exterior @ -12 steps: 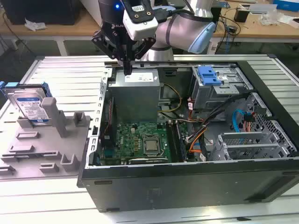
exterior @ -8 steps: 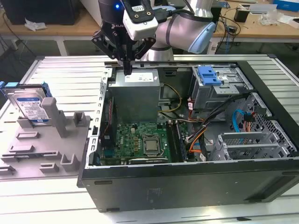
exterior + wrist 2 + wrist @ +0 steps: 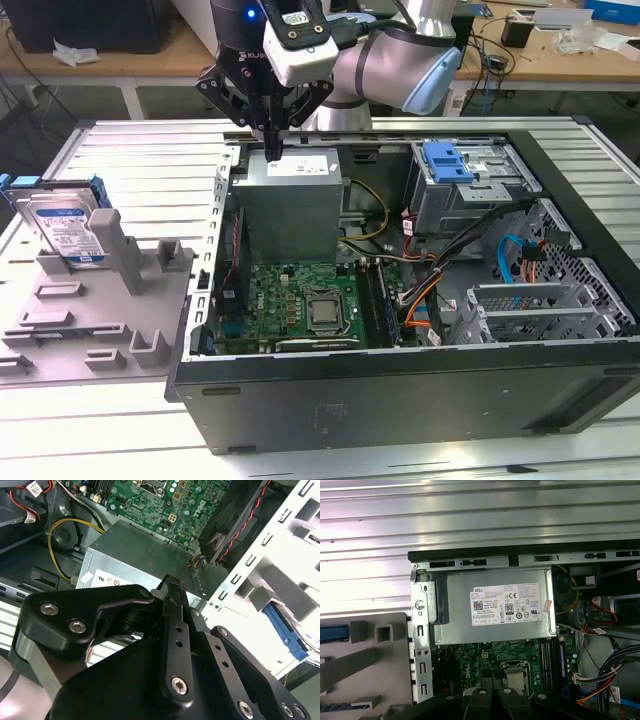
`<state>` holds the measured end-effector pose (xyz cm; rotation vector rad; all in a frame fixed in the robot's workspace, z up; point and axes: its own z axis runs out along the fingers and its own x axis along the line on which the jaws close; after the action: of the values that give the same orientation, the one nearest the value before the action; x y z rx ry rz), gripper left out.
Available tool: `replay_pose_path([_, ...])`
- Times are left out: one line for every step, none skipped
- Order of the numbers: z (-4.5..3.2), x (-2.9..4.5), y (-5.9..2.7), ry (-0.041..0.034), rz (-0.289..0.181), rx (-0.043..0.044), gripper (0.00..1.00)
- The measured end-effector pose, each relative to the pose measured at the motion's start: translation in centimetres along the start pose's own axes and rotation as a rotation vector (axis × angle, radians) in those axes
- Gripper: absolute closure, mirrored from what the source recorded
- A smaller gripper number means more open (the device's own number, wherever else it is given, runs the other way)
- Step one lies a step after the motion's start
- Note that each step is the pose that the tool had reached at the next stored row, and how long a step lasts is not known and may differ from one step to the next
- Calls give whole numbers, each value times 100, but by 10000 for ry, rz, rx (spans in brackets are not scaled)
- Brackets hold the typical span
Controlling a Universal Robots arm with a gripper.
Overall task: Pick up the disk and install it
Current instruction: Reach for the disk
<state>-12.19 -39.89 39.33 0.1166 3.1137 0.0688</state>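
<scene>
- Exterior view: The arm's gripper (image 3: 272, 150) hangs fingers-down at the rear edge of an open computer case (image 3: 400, 390). It is just above the grey power supply (image 3: 290, 205) with the white sticker. Its fingers are drawn together to a point and carry nothing. The disk (image 3: 62, 228), a silver drive with a white-and-blue label in a blue carrier, stands on edge in a grey fixture (image 3: 110, 300) on the slatted metal table (image 3: 140, 150). It is outside the case toward the exterior view's left, well apart from the gripper. Inside the case lie the green motherboard (image 3: 295, 300) and, toward the exterior view's right, a drive cage (image 3: 480, 195) with a bare blue latch (image 3: 446, 162) on top.
- Second wrist view: The black gripper (image 3: 173, 584) shows its fingertips pressed together, with nothing between them. They hover over the near edge of the power supply (image 3: 140, 550). The motherboard (image 3: 165, 505) lies beyond it. The pale fixture (image 3: 285, 545) sits to one side, outside the case wall.
- First wrist view: Seen from above, the power supply (image 3: 495, 625) lies with its sticker facing up against the case's rear wall. The motherboard (image 3: 480, 655) is next to it and the slatted table (image 3: 470, 525) beyond it. The grey fixture (image 3: 370, 655) stands just outside the case.
</scene>
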Motion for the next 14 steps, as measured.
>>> replay_pose_path([0, 2, 0, 0, 0, -1, 89])
replay_pose_path([1, 7, 0, -1, 0, -2, 89])
replay_pose_path([1, 21, -1, -1, 0, -1, 89])
replay_pose_path([0, 66, 1, 0, 0, 0, 89])
replay_pose_path([1, 119, 6, 0, 0, -1, 89])
replay_pose_path([2, 216, 22, -2, 2, -1, 89])
replay_pose_path([3, 310, 52, -1, 5, 0, 89])
replay_pose_path([5, 357, 69, -1, 8, -1, 89])
replay_pose_path([6, 406, 86, -1, 7, 1, 89])
replay_pose_path([8, 463, 107, -1, 11, 0, 89])
replay_pose_path([9, 496, 118, -1, 12, 1, 89])
replay_pose_path([9, 526, 129, -1, 11, 3, 89])
replay_pose_path([10, 579, 148, 1, 14, 3, 89])
replay_pose_path([12, 614, 159, -1, 15, 2, 89])
